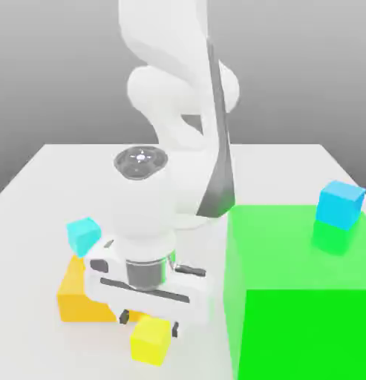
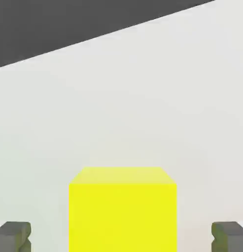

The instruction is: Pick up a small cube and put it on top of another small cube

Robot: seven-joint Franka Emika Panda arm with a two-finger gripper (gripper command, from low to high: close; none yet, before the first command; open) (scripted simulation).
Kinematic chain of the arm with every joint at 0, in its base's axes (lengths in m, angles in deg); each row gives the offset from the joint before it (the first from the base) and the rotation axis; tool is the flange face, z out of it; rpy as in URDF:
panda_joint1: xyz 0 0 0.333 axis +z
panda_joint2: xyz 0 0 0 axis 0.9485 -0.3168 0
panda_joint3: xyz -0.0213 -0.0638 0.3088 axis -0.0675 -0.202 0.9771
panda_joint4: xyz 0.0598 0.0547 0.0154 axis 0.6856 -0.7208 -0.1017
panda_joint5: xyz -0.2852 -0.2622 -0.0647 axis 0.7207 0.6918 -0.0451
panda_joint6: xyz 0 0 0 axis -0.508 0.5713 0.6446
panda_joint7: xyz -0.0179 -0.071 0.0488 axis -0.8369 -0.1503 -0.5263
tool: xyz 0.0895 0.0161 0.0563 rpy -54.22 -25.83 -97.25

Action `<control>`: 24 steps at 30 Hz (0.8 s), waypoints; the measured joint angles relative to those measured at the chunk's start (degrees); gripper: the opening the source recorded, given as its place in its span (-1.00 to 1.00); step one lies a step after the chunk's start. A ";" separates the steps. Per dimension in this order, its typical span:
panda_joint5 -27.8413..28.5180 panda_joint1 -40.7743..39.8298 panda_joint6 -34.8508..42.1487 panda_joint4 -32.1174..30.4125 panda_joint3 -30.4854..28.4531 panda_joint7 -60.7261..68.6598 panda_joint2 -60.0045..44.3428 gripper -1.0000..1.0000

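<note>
The small yellow cube (image 1: 151,340) rests on the white table near its front edge. My gripper (image 1: 149,323) hangs right over it, pointing down. In the hand view the yellow cube (image 2: 122,211) sits centred between the two dark fingertips (image 2: 14,236), with a wide gap on each side, so the gripper (image 2: 121,237) is open and not touching it. The small magenta-pink cube is out of view.
An orange block (image 1: 76,293) stands just to the exterior view's left of the gripper, with a cyan cube (image 1: 83,235) on top of it. A large green block (image 1: 304,297) fills the exterior view's right and carries a blue cube (image 1: 340,204). White table (image 1: 59,178) stretches behind.
</note>
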 joint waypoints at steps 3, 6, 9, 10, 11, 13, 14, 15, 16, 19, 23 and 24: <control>0.06 0.00 -0.02 0.00 0.01 -0.06 0.00 -1.00; 0.20 0.02 -0.56 0.12 -0.02 -0.18 -0.65 -1.00; -0.14 -0.35 2.57 -0.61 0.39 0.07 3.20 -1.00; -0.30 -0.46 4.12 -0.97 0.54 0.19 5.11 -1.00; -0.38 -0.57 5.74 -1.34 0.67 0.26 7.11 -1.00; -0.22 -0.72 8.86 -2.32 0.61 0.28 11.17 -1.00; 0.51 -0.91 10.08 -3.16 0.25 0.01 13.21 -1.00; 1.24 -1.13 11.27 -4.04 -0.15 -0.24 15.25 -1.00; 1.94 -1.70 12.42 -4.96 -0.48 -0.46 17.30 -1.00; 3.48 -2.86 15.83 -7.77 -1.42 -0.66 23.48 -1.00; 4.17 -3.82 20.31 -11.56 -2.22 0.07 31.79 -1.00; 4.15 -4.07 21.43 -12.51 -2.48 0.38 33.87 -1.00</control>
